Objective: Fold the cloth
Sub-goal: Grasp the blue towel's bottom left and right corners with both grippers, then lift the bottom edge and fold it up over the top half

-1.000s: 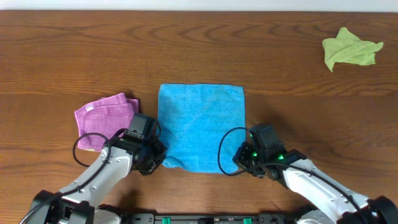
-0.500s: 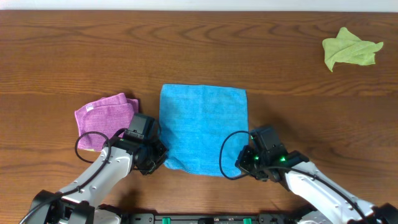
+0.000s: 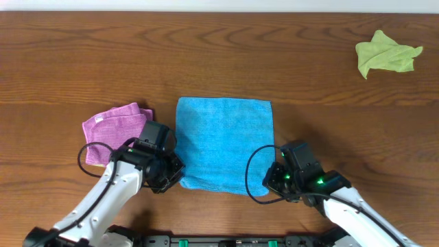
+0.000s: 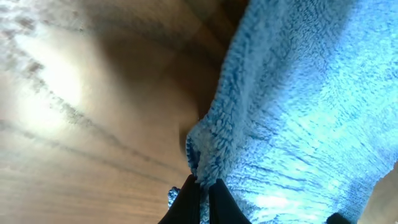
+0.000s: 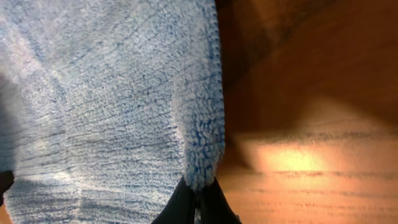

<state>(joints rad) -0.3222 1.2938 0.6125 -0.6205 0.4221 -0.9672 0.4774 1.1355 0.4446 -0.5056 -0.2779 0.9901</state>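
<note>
The sky-blue cloth [image 3: 223, 144] lies spread on the wooden table, its far edge flat, its near corners lifted. My left gripper [image 3: 175, 180] is shut on the cloth's near left corner; in the left wrist view the fingers [image 4: 200, 194] pinch the fluffy blue edge [image 4: 298, 124]. My right gripper [image 3: 270, 184] is shut on the near right corner; in the right wrist view the fingers [image 5: 198, 194] pinch the blue cloth [image 5: 112, 106].
A folded purple cloth [image 3: 113, 129] lies just left of the blue cloth, beside my left arm. A crumpled yellow-green cloth [image 3: 385, 55] lies at the far right. The table's [image 3: 343, 116] near edge runs close behind both arms.
Both grippers have lifted the near corners slightly; the blue cloth has kept nearly the same place and shape.
</note>
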